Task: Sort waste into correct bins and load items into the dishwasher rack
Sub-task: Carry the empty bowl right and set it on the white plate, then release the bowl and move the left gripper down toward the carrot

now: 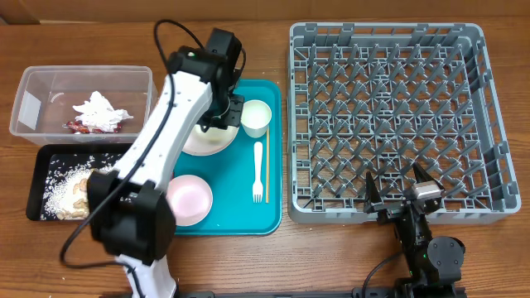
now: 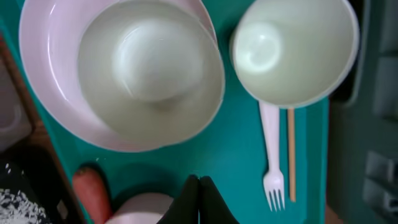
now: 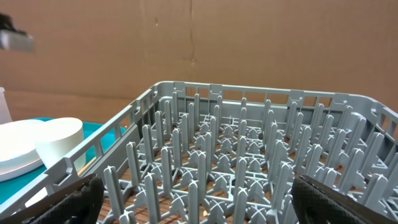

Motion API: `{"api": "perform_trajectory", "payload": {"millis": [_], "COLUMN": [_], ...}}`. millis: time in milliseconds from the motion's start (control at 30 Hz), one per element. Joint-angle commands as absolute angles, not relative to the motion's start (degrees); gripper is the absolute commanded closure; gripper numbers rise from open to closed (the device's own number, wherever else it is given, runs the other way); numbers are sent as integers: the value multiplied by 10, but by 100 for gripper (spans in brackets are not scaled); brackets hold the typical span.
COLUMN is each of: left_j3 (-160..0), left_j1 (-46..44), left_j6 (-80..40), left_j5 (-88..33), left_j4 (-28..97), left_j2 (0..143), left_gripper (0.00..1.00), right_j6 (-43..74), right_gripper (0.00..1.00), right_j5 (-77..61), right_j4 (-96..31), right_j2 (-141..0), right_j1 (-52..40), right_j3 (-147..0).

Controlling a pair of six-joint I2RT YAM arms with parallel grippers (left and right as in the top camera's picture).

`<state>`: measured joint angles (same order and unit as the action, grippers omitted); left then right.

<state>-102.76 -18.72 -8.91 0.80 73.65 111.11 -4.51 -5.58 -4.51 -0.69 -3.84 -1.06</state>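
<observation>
So here's what we're looking at. The left gripper [image 2: 199, 185] hangs over the teal tray [image 1: 232, 217] with its fingers pressed together and nothing between them. Right under the wrist camera, the small white bowl [image 2: 149, 68] sits inside the large white plate [image 2: 40, 93]. The white cup [image 2: 292, 50] stands upright just beside them. The white fork [image 2: 272, 168] and the chopstick [image 2: 291, 155] lie side by side below the cup, nearly touching. The carrot [image 2: 93, 194] is on the tray near the plate's rim, next to the pink plate [image 1: 189, 199].

From above, the clear tub [image 1: 50, 79] has the crumpled napkin [image 1: 101, 112] and the red wrapper [image 1: 81, 127] inside it. There's a pale patch on the tub's left wall that could be a sticker, but it's way too small for us to read. The black tray [image 1: 37, 170] just in front of the tub holds the rice [image 1: 58, 189] and the beige scraps [image 1: 83, 189].

The grey rack [image 1: 385, 116] sits to the right of the teal tray, with no dishes in it. The right gripper [image 1: 397, 182] is at the rack's near edge, fingers spread wide and holding nothing.
</observation>
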Motion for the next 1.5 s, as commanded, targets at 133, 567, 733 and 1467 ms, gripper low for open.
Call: {"api": "perform_trajectory", "payload": {"millis": [133,567,733,1467], "left_j3": [-1051,-1010,-986,-752], "left_j1": [-202,-220,-212,-74], "left_j6": [-98,-151,-200,-292], "left_j5": [-24,35,110,109], "left_j4": [829,887,898,797], "left_j2": [1005,1000,1000,1000], "left_gripper": [96,92,66,96], "right_j6": [-44,-43,-44,-44], "right_gripper": [0,0,0,0], "right_j5": [-57,-57,-57,-57], "right_j4": [-43,-43,-43,-43], "right_j2": [-3,-3,-3,-3], "right_j1": [-41,-41,-41,-41], "right_j3": [-5,-5,-5,-5]}}
